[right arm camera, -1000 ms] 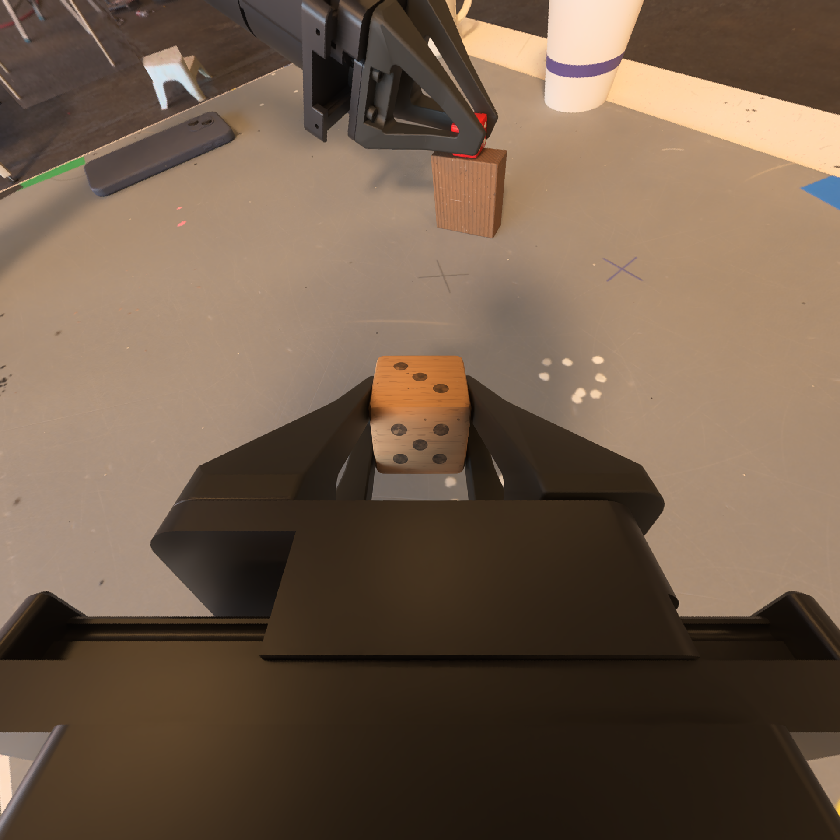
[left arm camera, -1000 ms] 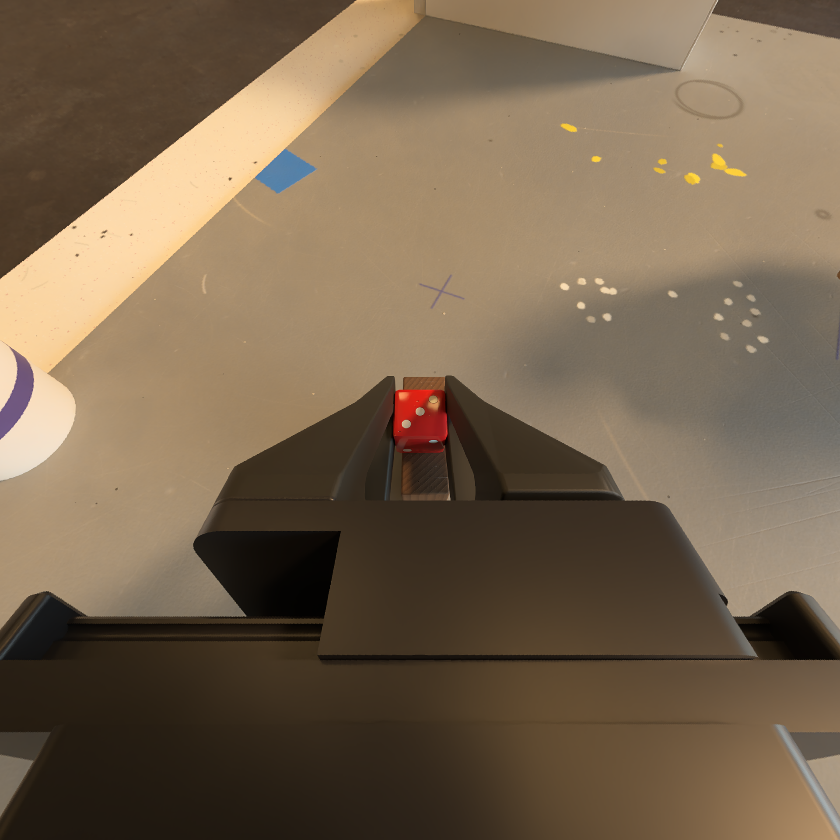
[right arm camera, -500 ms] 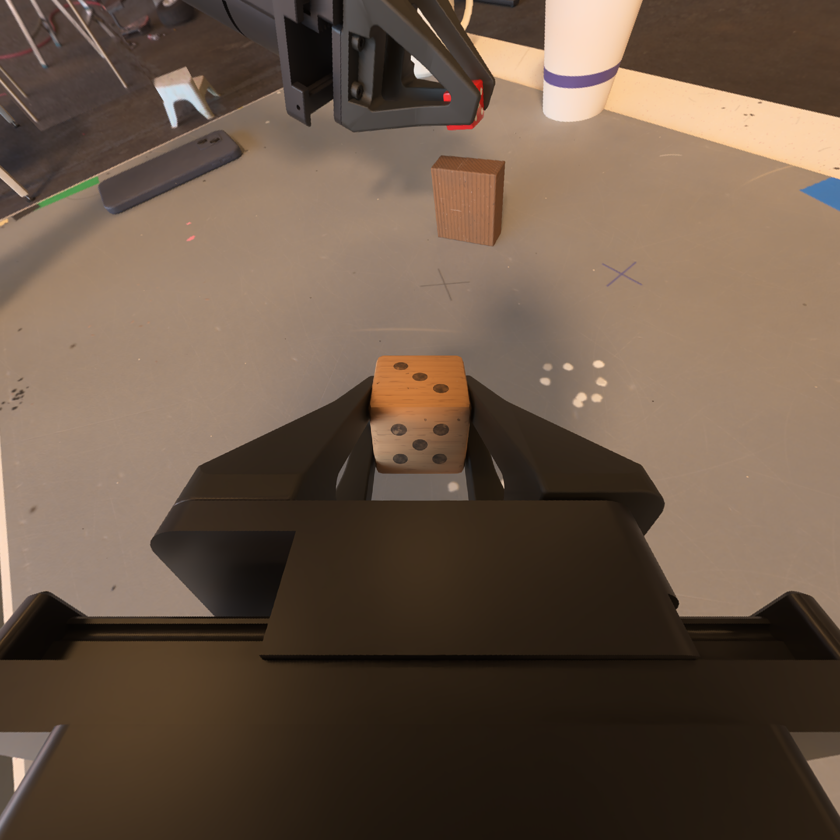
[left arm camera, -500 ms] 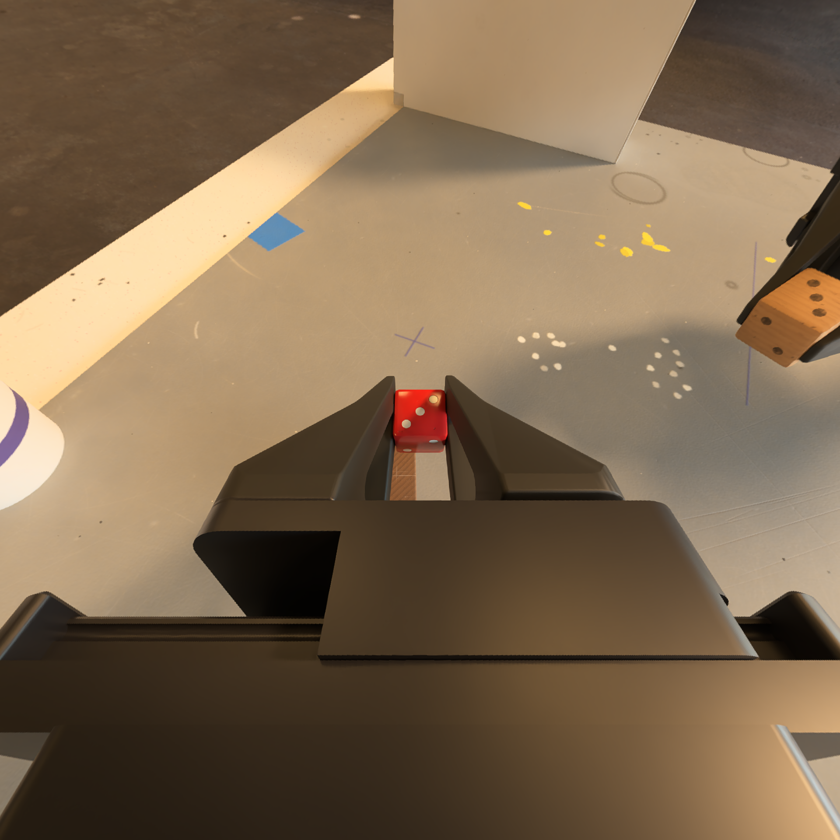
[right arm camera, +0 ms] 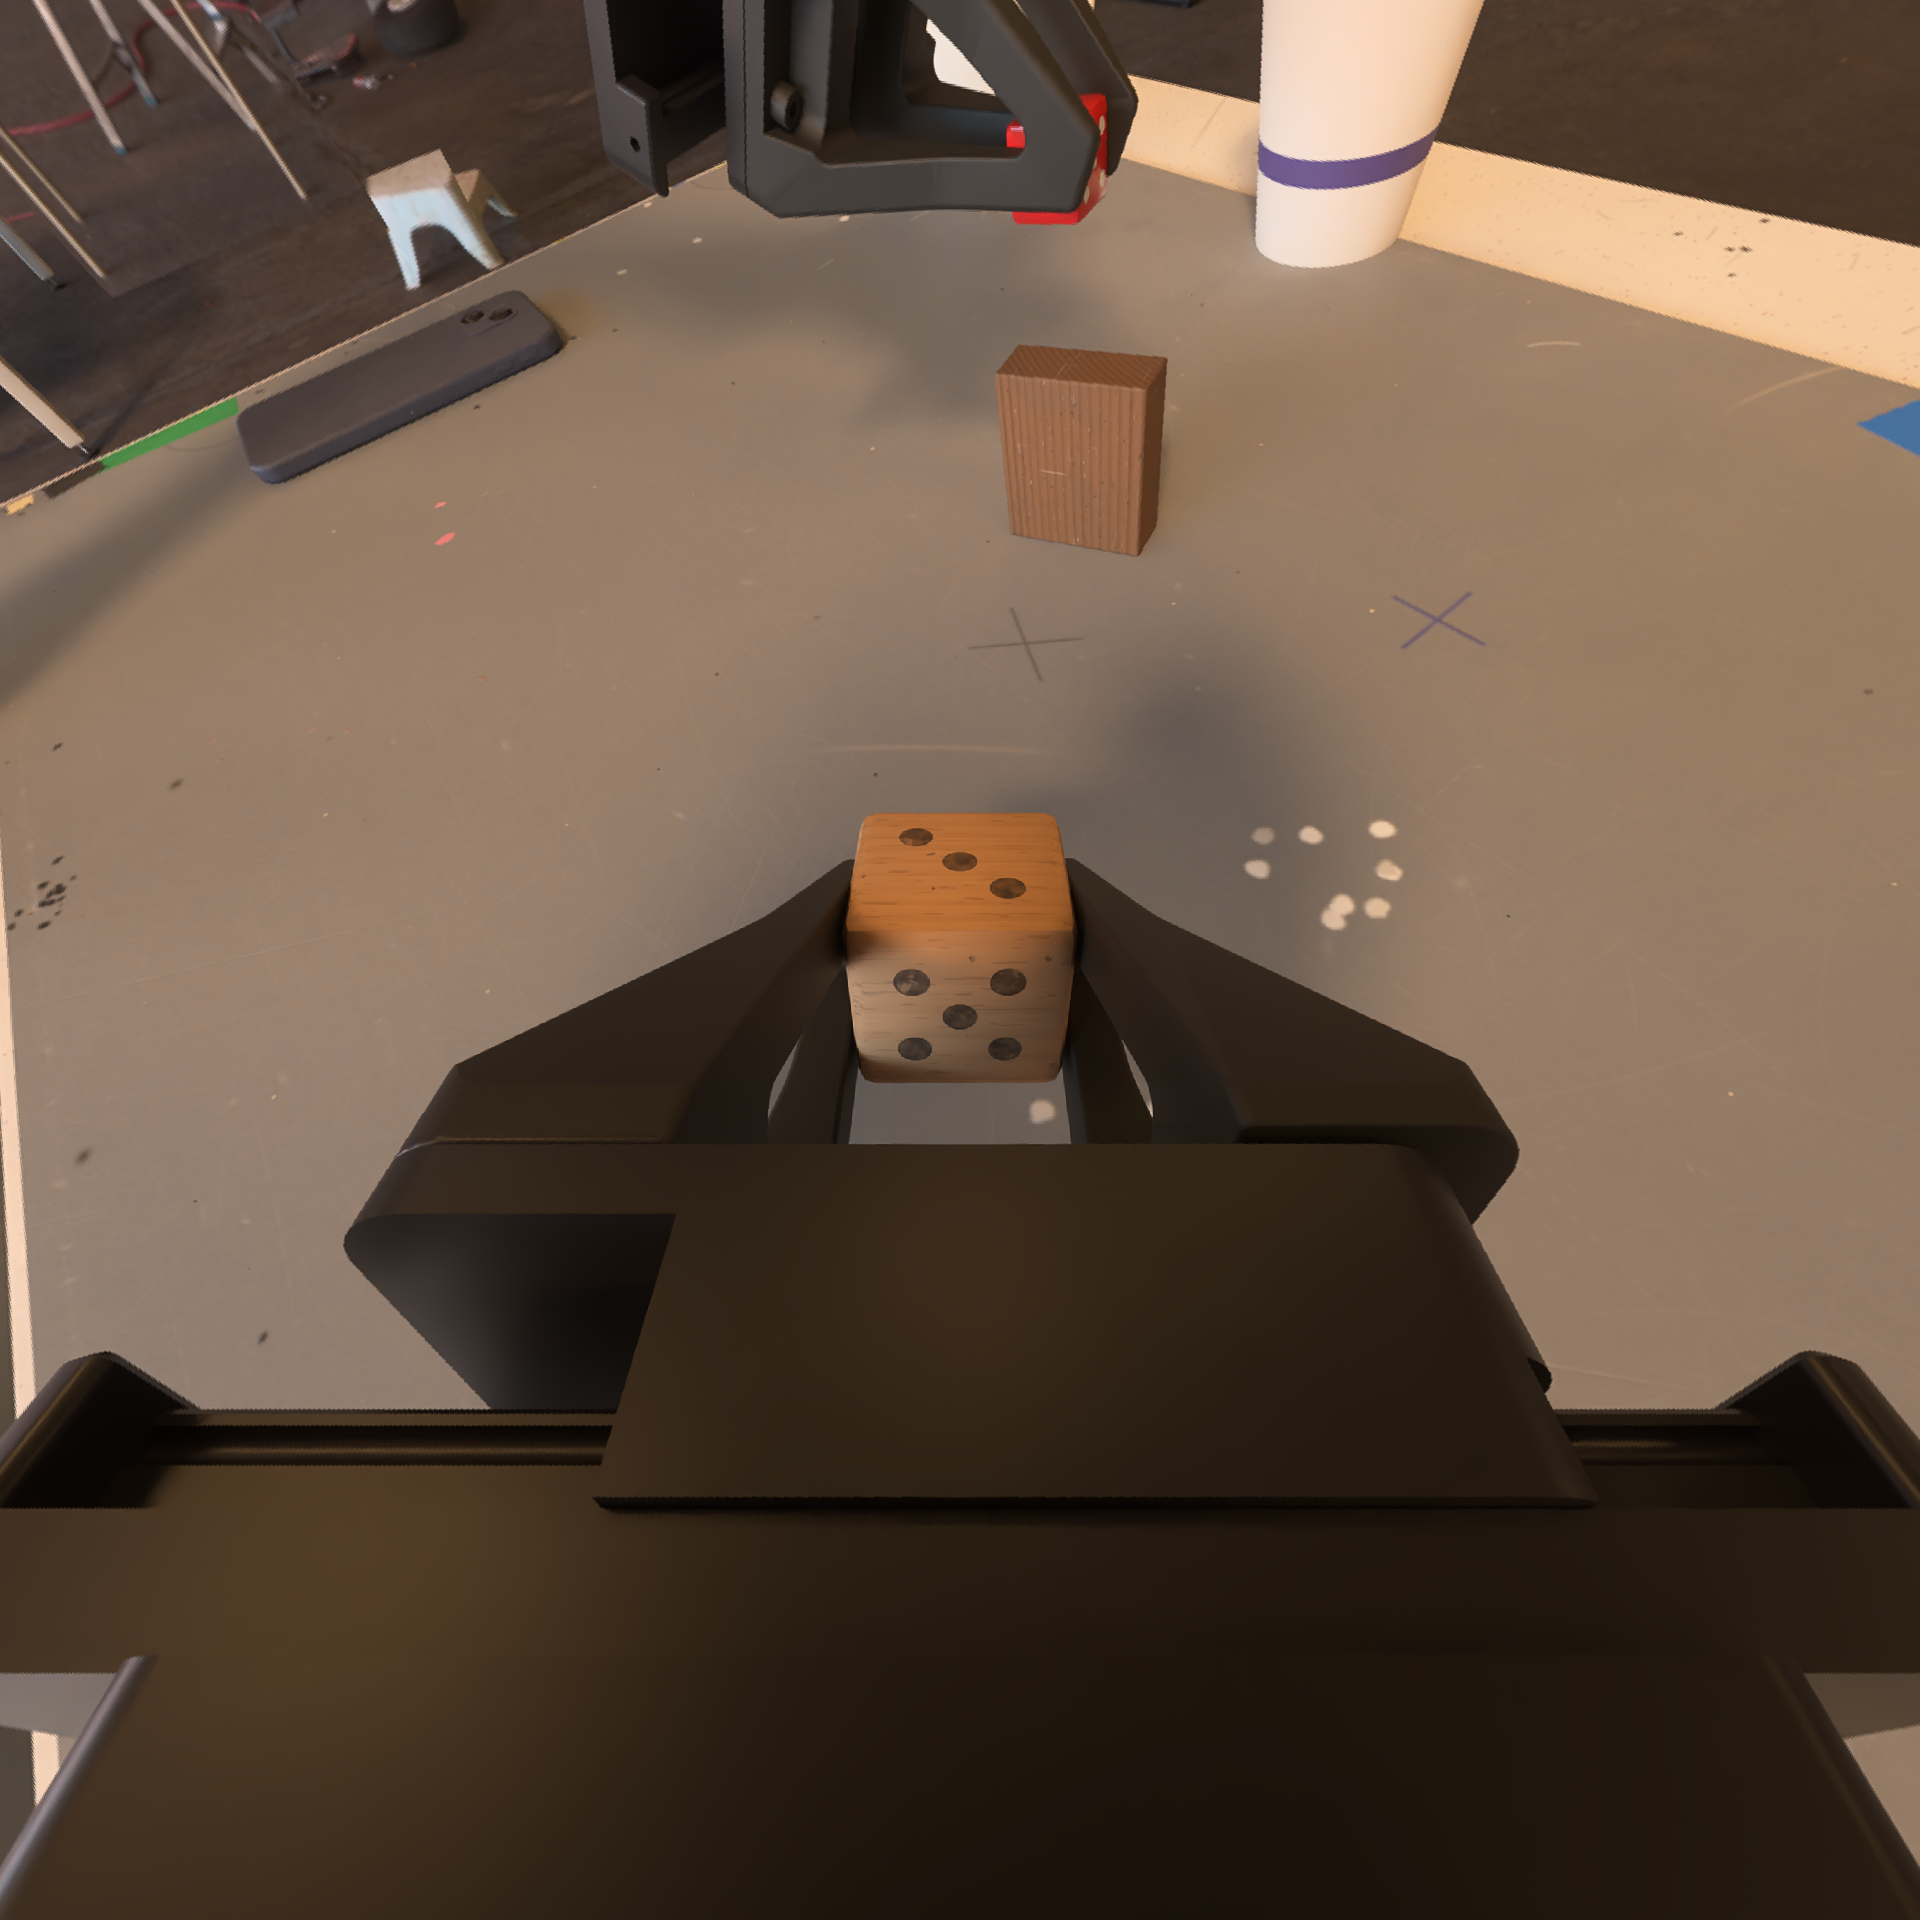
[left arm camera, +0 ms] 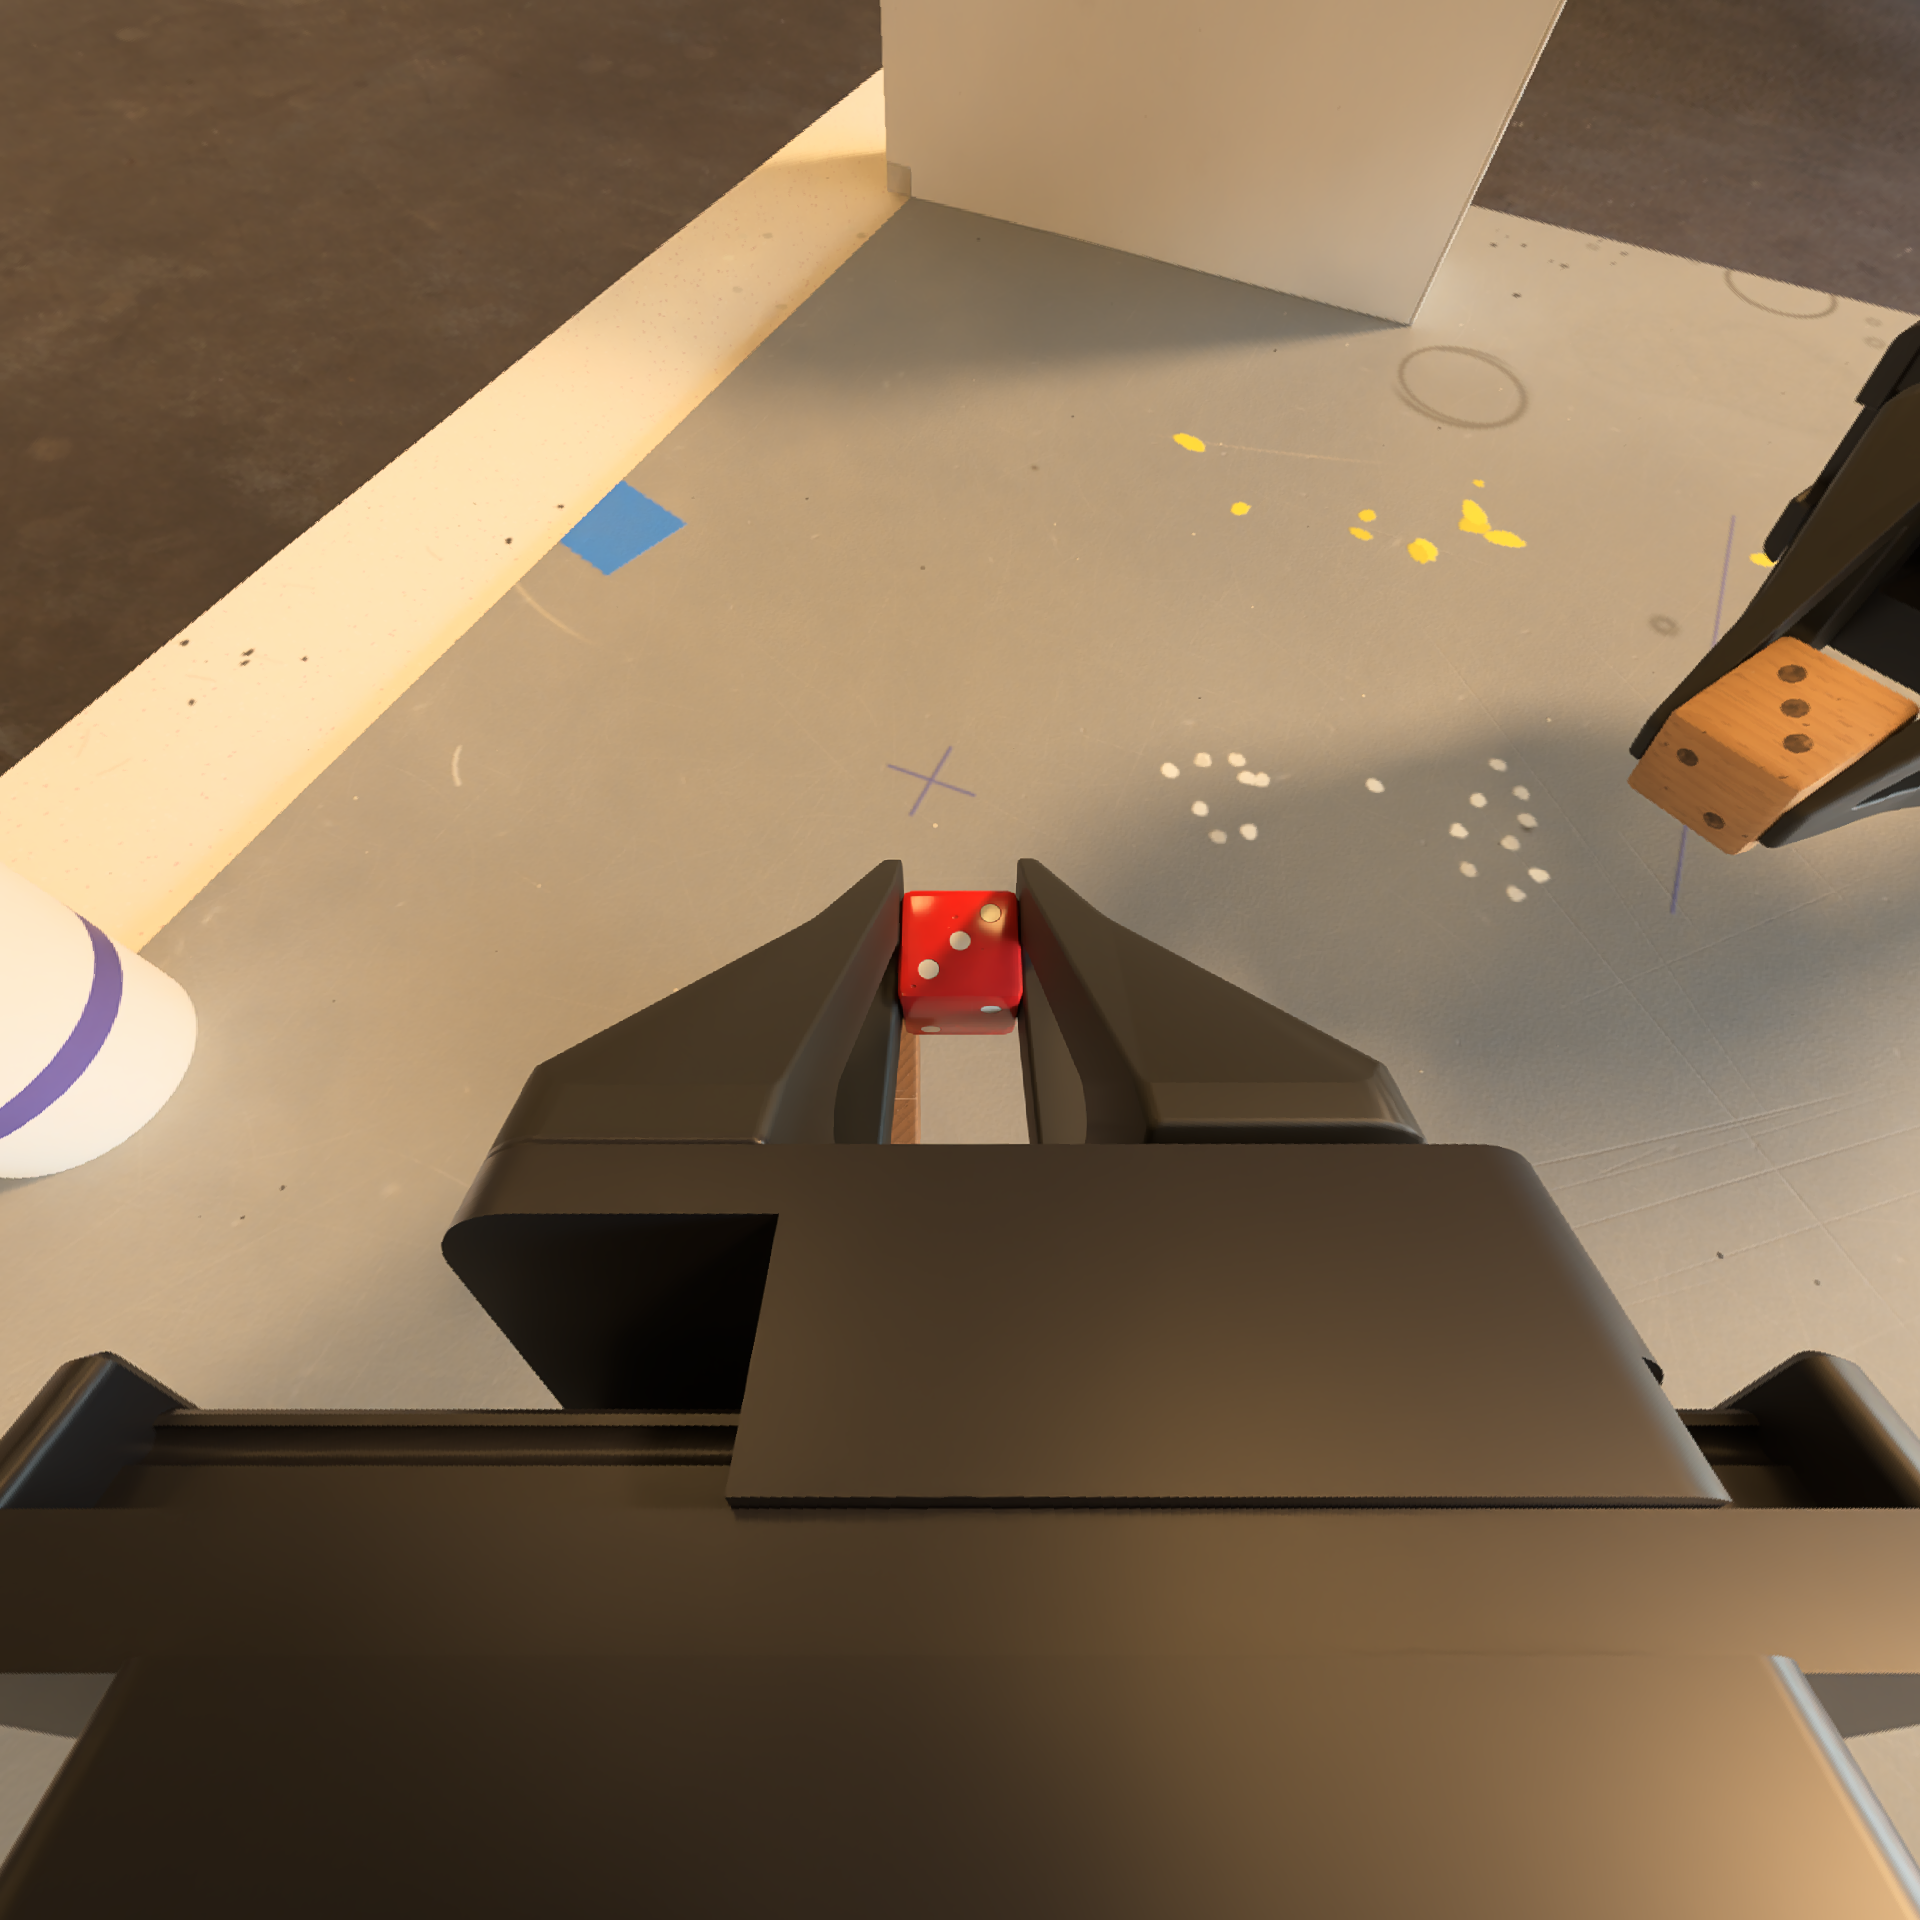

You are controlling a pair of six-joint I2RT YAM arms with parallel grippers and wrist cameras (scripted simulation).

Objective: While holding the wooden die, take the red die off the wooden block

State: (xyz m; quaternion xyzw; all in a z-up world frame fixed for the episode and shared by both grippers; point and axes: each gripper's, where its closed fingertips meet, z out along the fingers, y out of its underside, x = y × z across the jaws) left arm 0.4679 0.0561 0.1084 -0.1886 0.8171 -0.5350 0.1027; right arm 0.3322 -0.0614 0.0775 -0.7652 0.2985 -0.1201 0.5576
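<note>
1. Phone point(right arm camera: 400, 382), dark grey, flat on table point(right arm camera: 520, 831) at far L edge, back side up w/ camera bump; no legible brand or writing.
2. Small white stool-shaped item point(right arm camera: 436, 213) on floor beyond table, behind phone.
3. L gripper point(left arm camera: 959, 883): clamped on red die point(left arm camera: 958, 951), 3-pip face up, held in air above and well clear of wooden block point(right arm camera: 1081, 447). Seen from right wrist view at top, red die point(right arm camera: 1091, 156) poking out past fingertips.
4. Wooden block: upright on table, top bare, brown ribbed grain; no markings readable.
5. R gripper point(right arm camera: 961, 904): closed on wooden die point(right arm camera: 961, 945), 3-pip face up, 5-pip face toward camera, held above table. In left wrist view, at far R edge, wooden die point(left arm camera: 1766, 743) tilted.
6. White cup point(right arm camera: 1340, 135) w/ purple band, standing near table's far edge, R of block; no text visible.
7. Blue tape patch point(left arm camera: 621, 527) at table border.
8. White box point(left arm camera: 1195, 135) at far corner; plain faces.
</note>
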